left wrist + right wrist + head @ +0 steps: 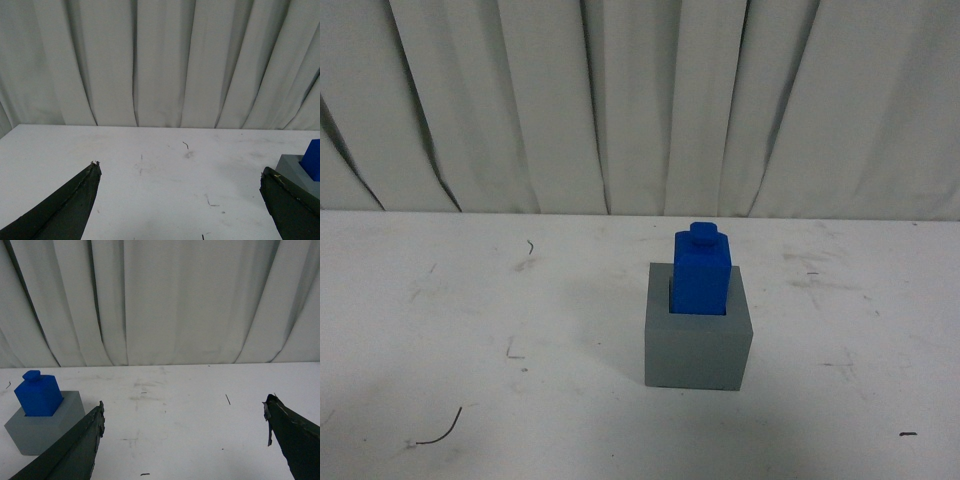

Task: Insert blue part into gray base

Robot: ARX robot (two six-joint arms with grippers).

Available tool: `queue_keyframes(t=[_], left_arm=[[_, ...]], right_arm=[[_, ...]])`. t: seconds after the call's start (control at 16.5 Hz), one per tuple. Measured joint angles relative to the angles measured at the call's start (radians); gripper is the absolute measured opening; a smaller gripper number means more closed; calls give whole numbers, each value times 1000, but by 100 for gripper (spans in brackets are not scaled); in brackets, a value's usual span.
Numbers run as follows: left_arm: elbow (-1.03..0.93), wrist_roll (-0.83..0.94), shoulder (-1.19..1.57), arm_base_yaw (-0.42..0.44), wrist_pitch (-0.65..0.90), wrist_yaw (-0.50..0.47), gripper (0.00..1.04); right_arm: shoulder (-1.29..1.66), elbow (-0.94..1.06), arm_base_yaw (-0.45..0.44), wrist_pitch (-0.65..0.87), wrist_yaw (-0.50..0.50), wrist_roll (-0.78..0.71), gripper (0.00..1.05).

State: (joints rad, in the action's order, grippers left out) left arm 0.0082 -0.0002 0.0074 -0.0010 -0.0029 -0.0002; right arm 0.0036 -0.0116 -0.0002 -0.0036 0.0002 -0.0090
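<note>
The gray base [698, 347] sits on the white table, a little right of centre in the front view. The blue part [702, 268] stands upright in its top recess, knob end up, its upper half sticking out. Neither arm shows in the front view. My left gripper [179, 167] is open over bare table; the gray base [295, 169] and a corner of the blue part [313, 159] show just past one finger. My right gripper [183, 405] is open too, holding nothing, with the gray base [42, 427] and blue part [38, 392] beyond its other finger.
The white table [470, 320] is scuffed, with small dark threads lying on it [445, 428]. A pleated white curtain [640, 100] hangs along the table's far edge.
</note>
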Motion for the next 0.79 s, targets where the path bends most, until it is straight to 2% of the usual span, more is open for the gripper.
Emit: queue_keyframes(t=[0.79], left_arm=[[0, 0, 0, 0, 0, 0, 98]], right_arm=[[0, 0, 0, 0, 0, 0, 98]])
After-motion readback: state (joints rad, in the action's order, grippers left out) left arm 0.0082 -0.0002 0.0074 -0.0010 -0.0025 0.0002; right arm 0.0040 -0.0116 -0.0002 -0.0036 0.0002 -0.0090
